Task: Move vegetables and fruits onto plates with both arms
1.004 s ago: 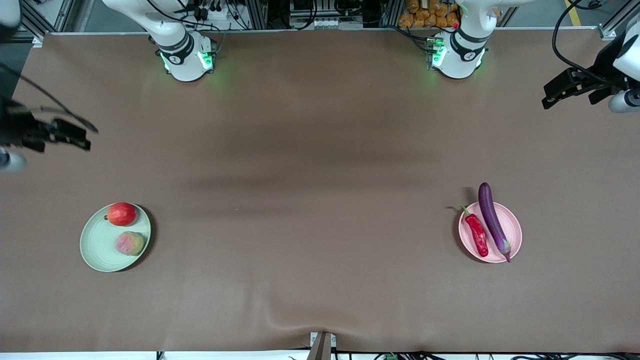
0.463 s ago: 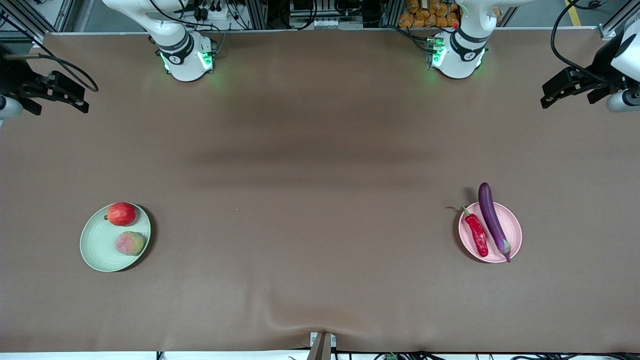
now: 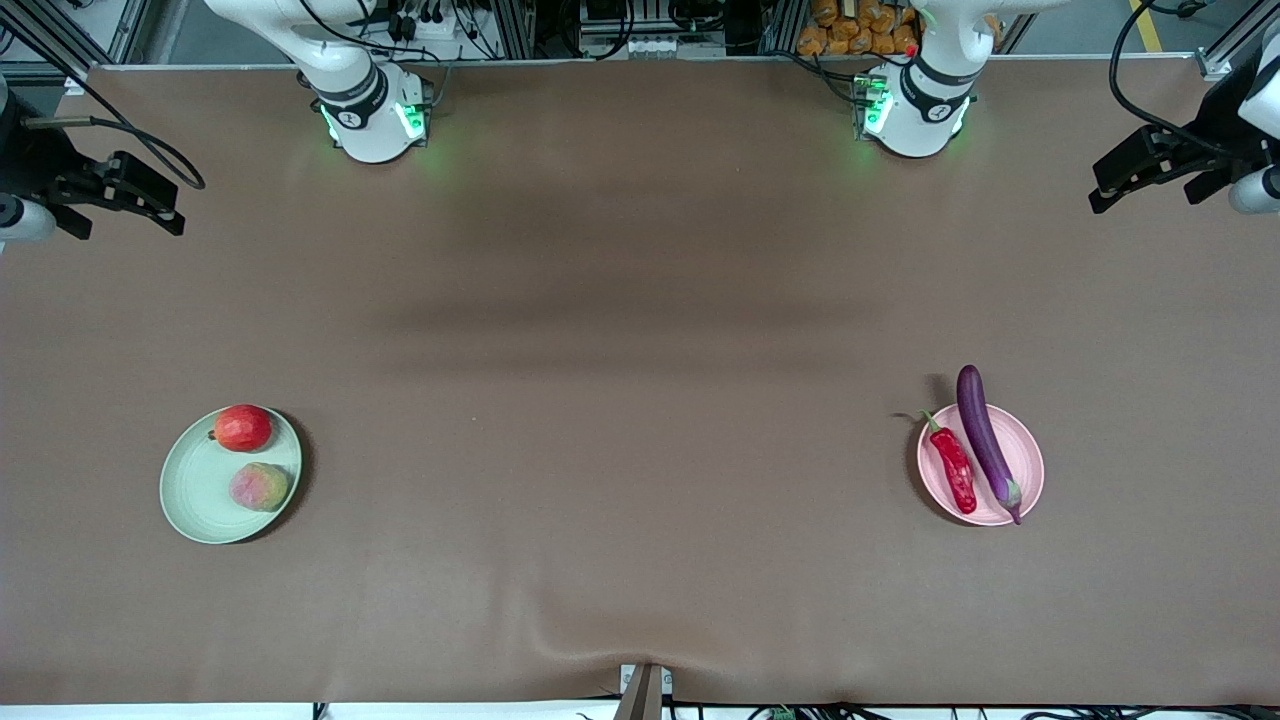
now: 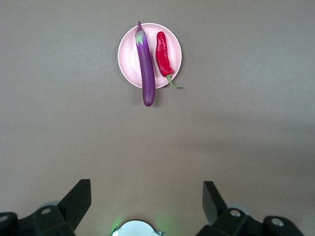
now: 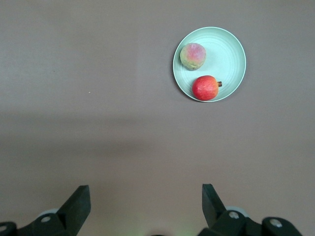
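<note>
Brown matte cloth covers the whole table (image 3: pixel 640 300), with a shallow wrinkle at the edge nearest the front camera. Along the edge by the robot bases runs a metal frame with cables and a stack of orange items.

The left gripper (image 3: pixel 1150 170) hangs high over the left arm's end of the table, jaws spread wide and empty. In its wrist view the pale pink plate (image 4: pixel 129 59) lies well apart from the fingertips (image 4: pixel 78 194), straight ahead of the open jaws. The purple eggplant (image 4: pixel 146 66) lies across that plate with both ends overhanging the rim, and the red chili pepper (image 4: pixel 163 53) lies just beside it, green stem poking off the plate.

The right gripper (image 3: pixel 130 190) hangs over the right arm's end of the table, equally wide and empty. The pale green plate (image 5: pixel 231 49) sits well ahead of it, carrying the red apple-like fruit (image 5: pixel 205 88) and the peach-like fruit (image 5: pixel 193 55), side by side but apart.

All four items appear to be plated, so the transfer looks done and both arms seem to be parked. Doing this well means holding both grippers high and away from the plates, since a nudge could roll the round fruits or tip the overhanging eggplant.
</note>
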Controlling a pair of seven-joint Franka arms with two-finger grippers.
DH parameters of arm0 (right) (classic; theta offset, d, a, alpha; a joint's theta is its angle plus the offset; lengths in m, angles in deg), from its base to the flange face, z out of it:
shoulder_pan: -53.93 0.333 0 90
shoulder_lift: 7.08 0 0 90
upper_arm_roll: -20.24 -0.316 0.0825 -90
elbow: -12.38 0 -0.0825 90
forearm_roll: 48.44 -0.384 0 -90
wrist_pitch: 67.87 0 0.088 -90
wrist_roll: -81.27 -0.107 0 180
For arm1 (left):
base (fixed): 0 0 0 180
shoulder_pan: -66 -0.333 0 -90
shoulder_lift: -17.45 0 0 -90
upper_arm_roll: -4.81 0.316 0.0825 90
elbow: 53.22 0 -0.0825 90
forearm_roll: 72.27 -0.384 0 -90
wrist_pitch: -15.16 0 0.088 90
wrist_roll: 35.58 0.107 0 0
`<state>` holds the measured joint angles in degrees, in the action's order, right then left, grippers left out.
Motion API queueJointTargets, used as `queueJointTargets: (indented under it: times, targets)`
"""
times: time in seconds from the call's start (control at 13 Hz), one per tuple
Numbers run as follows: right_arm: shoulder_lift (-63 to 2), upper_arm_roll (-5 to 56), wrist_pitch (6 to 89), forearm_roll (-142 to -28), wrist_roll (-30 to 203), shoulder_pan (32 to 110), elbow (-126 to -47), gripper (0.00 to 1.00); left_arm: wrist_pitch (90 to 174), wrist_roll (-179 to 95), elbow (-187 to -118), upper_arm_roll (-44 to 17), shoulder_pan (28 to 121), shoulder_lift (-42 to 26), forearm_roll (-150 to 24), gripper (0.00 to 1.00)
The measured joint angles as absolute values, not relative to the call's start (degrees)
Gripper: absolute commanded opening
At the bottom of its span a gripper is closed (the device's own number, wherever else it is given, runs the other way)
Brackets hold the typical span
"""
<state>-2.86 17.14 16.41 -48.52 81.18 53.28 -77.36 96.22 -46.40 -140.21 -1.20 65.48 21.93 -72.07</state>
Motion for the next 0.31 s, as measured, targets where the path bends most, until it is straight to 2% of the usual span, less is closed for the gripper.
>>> queueJointTargets:
  times: [0.31]
  targets:
    - [-2.9, 17.1, 17.1, -48.8, 81.2, 53.3, -77.4, 1.00, 94.7, -46.4, -140.2, -1.2, 65.5, 21.9, -72.1, 1.00]
